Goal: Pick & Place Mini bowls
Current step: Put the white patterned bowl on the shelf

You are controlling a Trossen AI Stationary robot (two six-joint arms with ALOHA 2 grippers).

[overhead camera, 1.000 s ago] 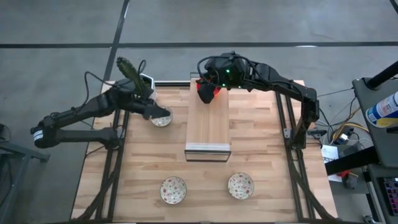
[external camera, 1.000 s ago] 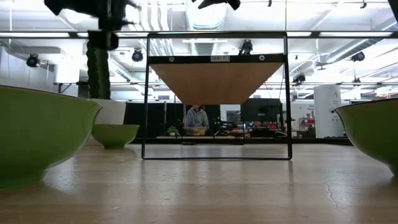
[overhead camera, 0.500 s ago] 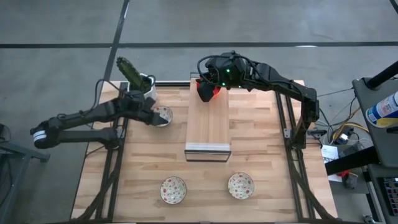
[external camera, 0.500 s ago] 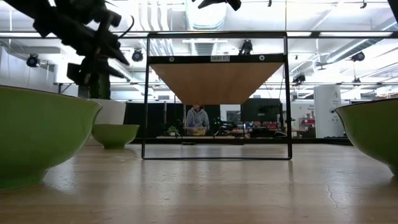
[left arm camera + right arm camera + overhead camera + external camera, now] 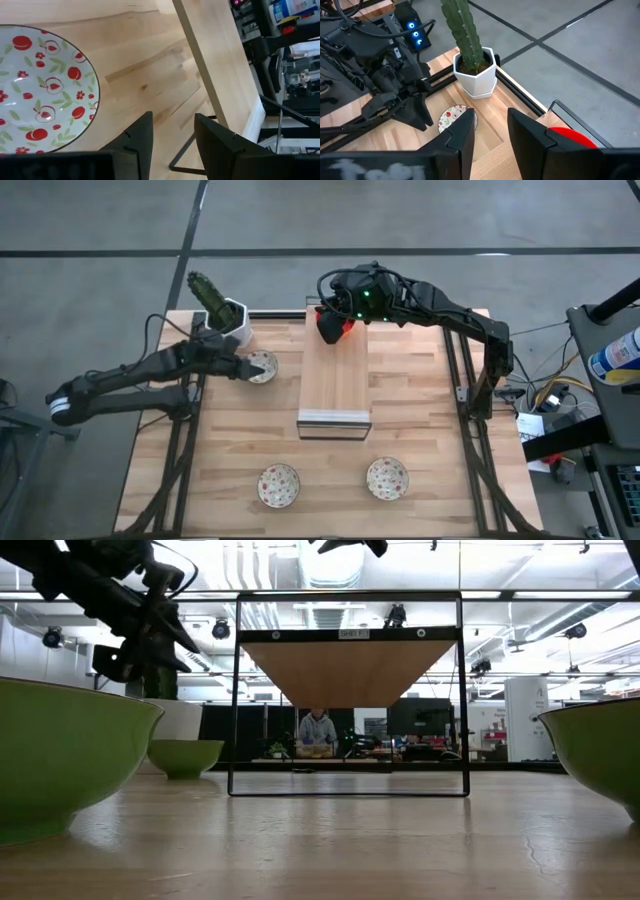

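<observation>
Three white floral mini bowls sit on the table: one [image 5: 262, 367] near the cactus pot and two [image 5: 278, 485] [image 5: 387, 478] by the near edge. A red bowl [image 5: 347, 328] rests on the far end of the raised wooden platform [image 5: 335, 385]. My left gripper [image 5: 243, 367] is open, just left of the far floral bowl [image 5: 45, 90], whose rim lies beside its fingers, not between them. My right gripper [image 5: 328, 328] hovers open over the platform's far end, with the red bowl [image 5: 570, 137] beside one finger. No orange or yellow bowl shows.
A white pot with a green cactus [image 5: 230, 313] stands at the far left corner, close behind the left gripper. The platform's black frame [image 5: 350, 790] stands mid-table. Bare wood lies between the platform and the two near bowls.
My left arm has dropped from above the far floral bowl and drawn back toward the table's left. It has tipped flatter, so its fingers now point across at the bowl's left rim. The bowl and my right arm have stayed put.
</observation>
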